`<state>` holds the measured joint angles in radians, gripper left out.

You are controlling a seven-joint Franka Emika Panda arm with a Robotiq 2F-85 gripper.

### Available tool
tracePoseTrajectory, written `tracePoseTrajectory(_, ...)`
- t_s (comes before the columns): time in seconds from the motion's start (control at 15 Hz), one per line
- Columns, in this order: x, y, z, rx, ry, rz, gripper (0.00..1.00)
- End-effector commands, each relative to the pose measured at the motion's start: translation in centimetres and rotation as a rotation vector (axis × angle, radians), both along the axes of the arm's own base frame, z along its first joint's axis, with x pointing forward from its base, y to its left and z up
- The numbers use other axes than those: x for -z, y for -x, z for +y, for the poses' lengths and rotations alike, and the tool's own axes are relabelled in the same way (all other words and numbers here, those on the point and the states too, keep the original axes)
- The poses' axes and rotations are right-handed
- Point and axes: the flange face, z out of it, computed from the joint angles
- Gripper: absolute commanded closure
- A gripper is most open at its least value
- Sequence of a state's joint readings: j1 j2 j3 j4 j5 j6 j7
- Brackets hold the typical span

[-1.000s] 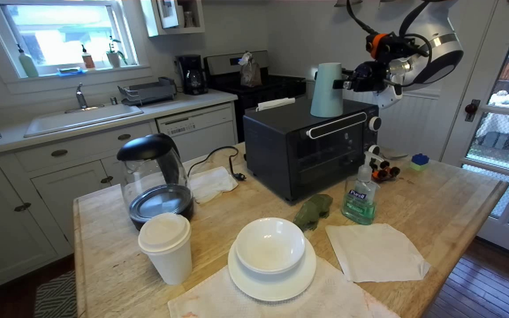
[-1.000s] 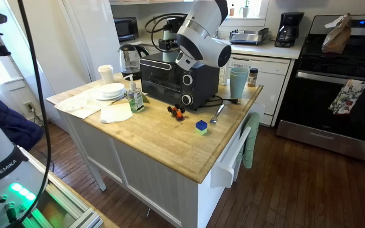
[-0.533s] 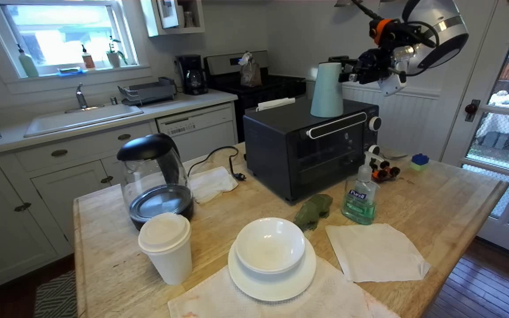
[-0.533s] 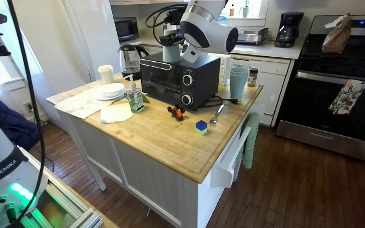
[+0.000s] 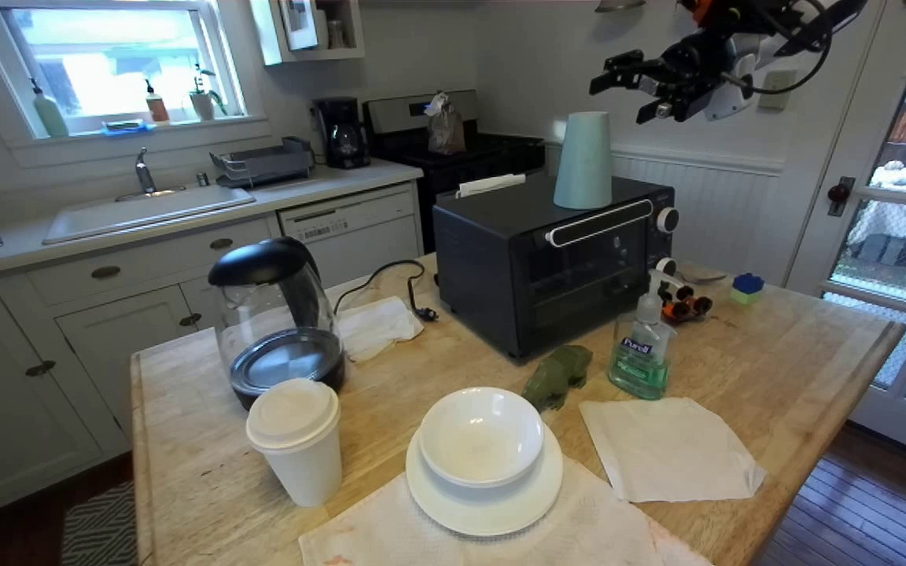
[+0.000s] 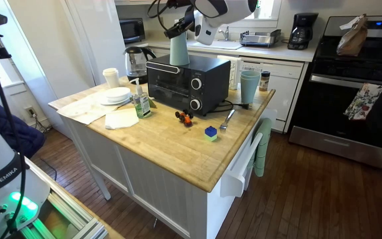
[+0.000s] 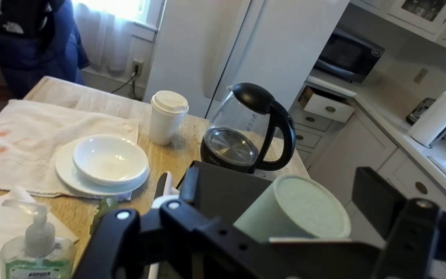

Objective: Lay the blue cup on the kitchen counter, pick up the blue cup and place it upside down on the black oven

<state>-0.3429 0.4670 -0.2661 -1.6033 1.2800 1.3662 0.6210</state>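
The blue cup (image 5: 583, 161) stands upside down on top of the black oven (image 5: 500, 212), its closed base upward. In the wrist view the round base of that cup (image 7: 312, 207) lies beyond the fingers, which do not touch it. Wide apart, with nothing held between them, are the jaws of my gripper (image 5: 627, 98); it hangs above the cup and off to its side. An exterior view has the gripper (image 6: 174, 32) overlapping the cup's upper end. Beneath the oven spreads the wooden kitchen counter (image 5: 799, 346).
Around the oven are a glass kettle (image 5: 280, 322), a lidded white cup (image 5: 296, 444), a bowl (image 5: 482, 436) on a plate, a soap bottle (image 5: 642, 346) and a toy car (image 6: 185, 118). Similar-coloured nested cups (image 6: 249, 88) stand beside a spice jar (image 6: 264, 81) behind the oven.
A second ago the fingers were around the cup's sides. The gripper has since moved up and away from it, while the cup has stayed on the oven.
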Motion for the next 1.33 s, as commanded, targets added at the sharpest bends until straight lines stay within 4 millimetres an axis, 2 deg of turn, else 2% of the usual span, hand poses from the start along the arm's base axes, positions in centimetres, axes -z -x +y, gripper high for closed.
tracePoseTrajectory(0.0, -3.2, 0.9, 0.1, -0.046, 0.128, -0.082, 0.0)
tracePoseTrajectory(0.2, -5.1, 1.7, 0.1, -0.107, 0.24, -0.16, 0.0)
tracePoseTrajectory(0.6, -7.2, 3.9, 0.2, -0.243, 0.462, -0.324, 0.0)
tracePoseTrajectory(0.93, -7.4, 6.3, -0.1, -0.383, 0.637, -0.48, 0.0)
tracePoseTrajectory(1.27, -8.2, 7.7, -0.4, -0.446, 0.789, -0.691, 0.0)
